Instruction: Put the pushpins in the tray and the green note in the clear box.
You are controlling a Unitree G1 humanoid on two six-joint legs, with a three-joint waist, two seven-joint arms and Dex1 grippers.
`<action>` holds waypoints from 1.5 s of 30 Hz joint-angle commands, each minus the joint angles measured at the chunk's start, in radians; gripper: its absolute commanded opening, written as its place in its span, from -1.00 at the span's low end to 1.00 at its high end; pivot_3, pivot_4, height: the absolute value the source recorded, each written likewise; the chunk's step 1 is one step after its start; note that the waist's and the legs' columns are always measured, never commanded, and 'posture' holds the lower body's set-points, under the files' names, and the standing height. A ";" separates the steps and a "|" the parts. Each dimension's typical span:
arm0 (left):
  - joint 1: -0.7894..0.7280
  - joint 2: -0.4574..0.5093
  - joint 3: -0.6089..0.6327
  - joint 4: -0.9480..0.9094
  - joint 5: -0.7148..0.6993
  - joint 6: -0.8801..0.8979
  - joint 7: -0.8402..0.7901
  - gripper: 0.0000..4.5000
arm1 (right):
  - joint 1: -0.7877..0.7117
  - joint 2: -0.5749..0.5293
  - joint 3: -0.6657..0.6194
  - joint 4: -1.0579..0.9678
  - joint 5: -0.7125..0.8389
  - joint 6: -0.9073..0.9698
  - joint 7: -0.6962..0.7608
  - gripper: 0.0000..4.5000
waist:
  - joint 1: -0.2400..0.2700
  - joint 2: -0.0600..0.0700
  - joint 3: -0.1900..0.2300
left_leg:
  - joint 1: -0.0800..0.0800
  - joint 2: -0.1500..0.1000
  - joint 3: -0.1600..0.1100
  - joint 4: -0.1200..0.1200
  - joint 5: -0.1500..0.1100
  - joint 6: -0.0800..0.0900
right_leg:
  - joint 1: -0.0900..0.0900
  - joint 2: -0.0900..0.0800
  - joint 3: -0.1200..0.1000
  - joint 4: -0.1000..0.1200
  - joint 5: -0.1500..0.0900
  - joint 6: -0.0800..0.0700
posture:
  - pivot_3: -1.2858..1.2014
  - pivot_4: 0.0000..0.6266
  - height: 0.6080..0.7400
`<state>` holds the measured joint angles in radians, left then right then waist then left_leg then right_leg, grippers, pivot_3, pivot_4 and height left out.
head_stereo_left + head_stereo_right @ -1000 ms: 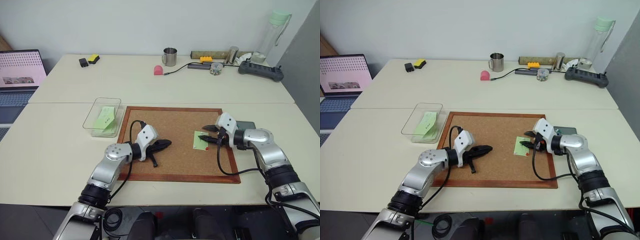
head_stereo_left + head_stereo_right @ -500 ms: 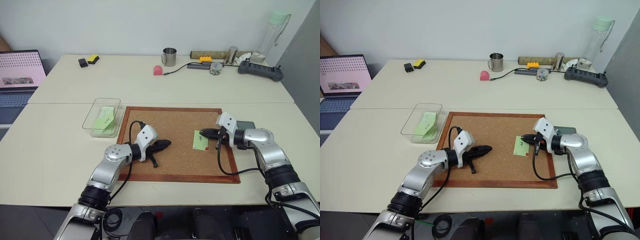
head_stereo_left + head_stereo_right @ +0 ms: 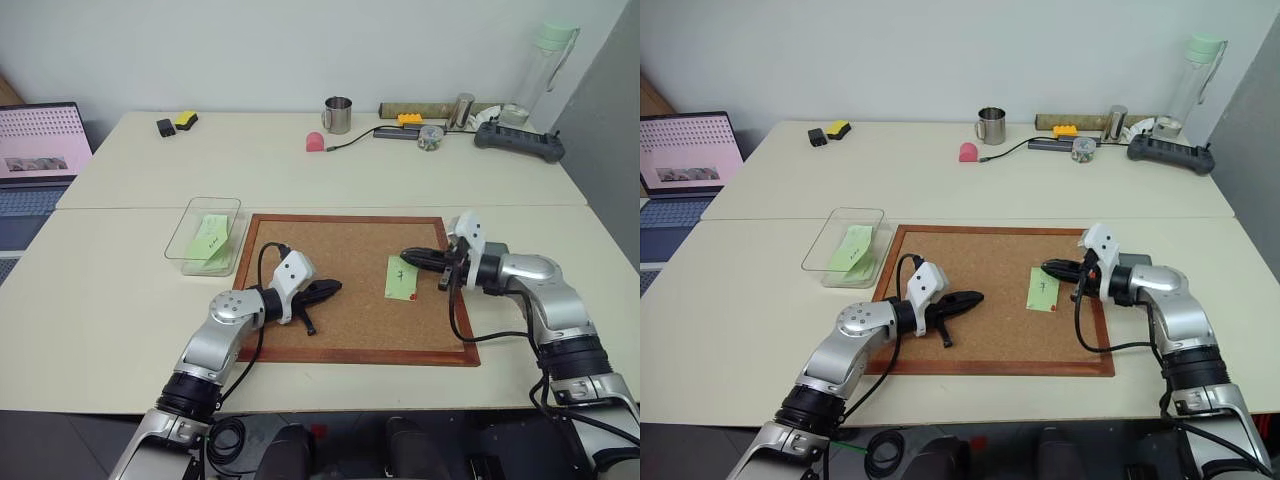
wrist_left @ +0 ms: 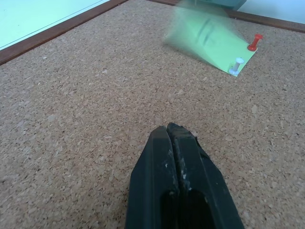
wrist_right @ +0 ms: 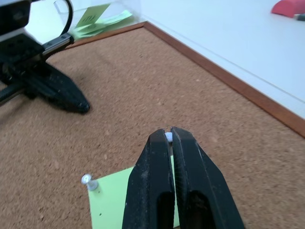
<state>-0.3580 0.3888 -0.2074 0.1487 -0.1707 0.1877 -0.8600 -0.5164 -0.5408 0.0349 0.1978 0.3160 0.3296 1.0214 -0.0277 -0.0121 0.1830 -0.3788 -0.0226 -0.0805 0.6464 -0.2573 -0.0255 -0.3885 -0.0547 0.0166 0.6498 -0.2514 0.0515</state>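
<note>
The green note (image 3: 401, 277) lies on the cork board (image 3: 340, 250), right of centre. A red pushpin (image 4: 256, 41) and a pale pushpin (image 4: 237, 63) stand at its near corners. My right gripper (image 5: 168, 130) hovers just above the note's far edge, shut on a tiny pale pushpin (image 5: 167, 137) at its fingertips. My left gripper (image 3: 338, 287) is shut and empty, lying on the board's left half. The clear box (image 3: 180, 235) sits left of the board and holds green slips. My right arm hides part of the tray.
The board has a raised wooden frame (image 3: 360, 357). A laptop (image 3: 40, 140) stands at the far left. Along the table's back are a metal mug (image 3: 339, 113), a pink object (image 3: 316, 141), a power strip (image 3: 518, 141), cables and a bottle (image 3: 545, 70).
My right gripper shut at the note's edge, then rose and rolled, coming away with a pushpin. The left arm stayed still.
</note>
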 commanded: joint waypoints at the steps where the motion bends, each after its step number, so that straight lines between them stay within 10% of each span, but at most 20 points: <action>1: 0.032 -0.005 -0.037 0.027 0.028 0.028 -0.004 -1.00 | 0.011 0.003 -0.045 -0.063 0.059 0.066 -0.017 -0.97 | 0.000 0.000 0.000 | 0.000 0.000 0.000 0.000 0.000 0.000 | 0.000 0.000 0.000 0.000 0.000 0.000 | 0.03 -0.52 1.00; 20: 0.018 -0.003 -0.033 0.049 0.046 0.000 -0.013 -1.00 | 0.141 -0.230 -0.201 0.041 -0.067 0.058 -0.211 -0.97 | 0.002 0.003 -0.002 | 0.000 -0.001 0.004 0.000 0.000 0.000 | 0.001 0.000 0.000 -0.001 0.000 0.000 | 0.03 -0.52 1.00; 34: 0.009 -0.005 -0.038 0.061 0.049 -0.009 -0.016 -1.00 | 0.156 -0.239 -0.212 0.019 -0.045 0.033 -0.145 0.30 | 0.000 0.005 -0.004 | 0.000 -0.001 0.004 0.000 0.000 0.000 | 0.001 0.000 0.000 -0.001 0.000 0.000 | 0.03 -0.52 1.00; 45: 0.010 0.002 -0.041 0.063 0.054 -0.014 -0.023 -1.00 | 0.272 -0.246 -0.026 -0.379 -0.028 0.049 -0.008 0.34 | 0.001 0.005 -0.005 | 0.000 0.000 0.002 0.000 0.000 0.000 | 0.002 0.000 -0.001 -0.002 -0.001 0.001 | 0.03 -0.52 1.00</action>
<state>-0.3680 0.3836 -0.2141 0.1735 -0.1486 0.1623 -0.8675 -0.2401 -0.8105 -0.0292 -0.1327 0.3025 0.4118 1.0191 -0.0267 -0.0071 0.1778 -0.3788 -0.0231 -0.0782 0.6463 -0.2572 -0.0251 -0.3865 -0.0545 0.0158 0.6475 -0.2520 0.0524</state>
